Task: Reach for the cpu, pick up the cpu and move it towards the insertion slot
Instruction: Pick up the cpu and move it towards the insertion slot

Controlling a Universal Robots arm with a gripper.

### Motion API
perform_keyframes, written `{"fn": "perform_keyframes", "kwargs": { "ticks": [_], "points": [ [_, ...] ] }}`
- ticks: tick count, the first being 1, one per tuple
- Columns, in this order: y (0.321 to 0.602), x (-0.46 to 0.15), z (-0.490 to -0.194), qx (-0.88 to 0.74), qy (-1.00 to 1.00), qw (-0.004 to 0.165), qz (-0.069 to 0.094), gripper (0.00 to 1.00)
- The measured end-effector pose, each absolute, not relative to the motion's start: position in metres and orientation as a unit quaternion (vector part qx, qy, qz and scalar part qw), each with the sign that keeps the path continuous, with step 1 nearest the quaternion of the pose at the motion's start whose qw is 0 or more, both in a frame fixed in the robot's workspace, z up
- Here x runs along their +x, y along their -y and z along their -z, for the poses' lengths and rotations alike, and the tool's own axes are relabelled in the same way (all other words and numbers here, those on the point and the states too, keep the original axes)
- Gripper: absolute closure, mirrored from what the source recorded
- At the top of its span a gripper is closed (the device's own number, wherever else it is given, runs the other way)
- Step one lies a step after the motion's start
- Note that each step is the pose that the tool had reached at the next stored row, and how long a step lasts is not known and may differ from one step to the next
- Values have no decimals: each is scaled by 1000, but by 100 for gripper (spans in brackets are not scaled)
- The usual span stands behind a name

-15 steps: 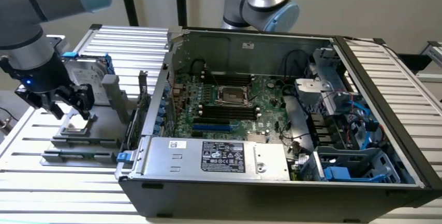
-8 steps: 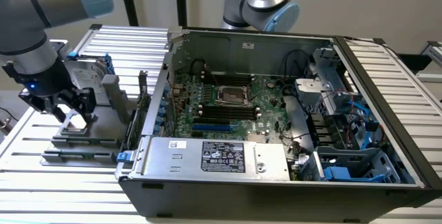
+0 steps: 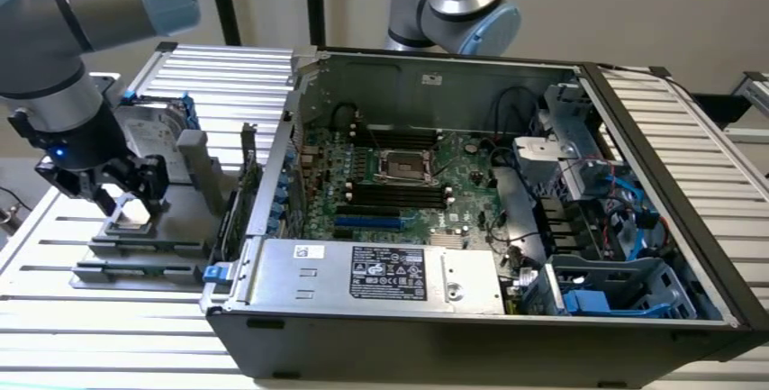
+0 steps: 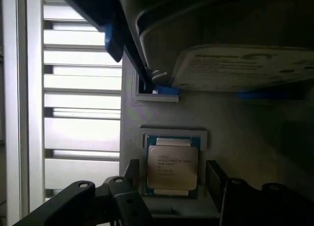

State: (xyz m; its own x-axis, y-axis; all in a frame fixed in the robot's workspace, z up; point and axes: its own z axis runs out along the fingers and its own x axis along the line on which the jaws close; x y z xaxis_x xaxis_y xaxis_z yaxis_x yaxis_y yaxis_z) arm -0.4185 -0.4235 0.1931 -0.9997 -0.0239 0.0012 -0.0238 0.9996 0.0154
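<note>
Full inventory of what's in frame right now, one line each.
cpu: 1, silver-grey top, in holder, exterior view's left
holder: 1, grey, on table
hard drive: 1, silver, blue frame, upright in holder
computer case: 1, black, open, centre
motherboard: 1, green, inside case
insertion slot: 1, silvery frame, dark centre, on motherboard
table: 1, white, slatted
arm: 2, silver, blue joints
hand: 1, black, open, fingers either side of cpu

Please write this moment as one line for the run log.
phase: reaching | gripper: open, fingers either side of cpu | cpu: flat in grey holder, not lifted | insertion slot: inside open case
</note>
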Motion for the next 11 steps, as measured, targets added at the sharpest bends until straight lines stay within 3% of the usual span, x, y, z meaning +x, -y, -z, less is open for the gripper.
{"fn": "perform_keyframes", "kwargs": {
  "ticks": [11],
  "points": [
    [419, -418, -189, 12, 1000, 1, 4, 35]
  ]
}}
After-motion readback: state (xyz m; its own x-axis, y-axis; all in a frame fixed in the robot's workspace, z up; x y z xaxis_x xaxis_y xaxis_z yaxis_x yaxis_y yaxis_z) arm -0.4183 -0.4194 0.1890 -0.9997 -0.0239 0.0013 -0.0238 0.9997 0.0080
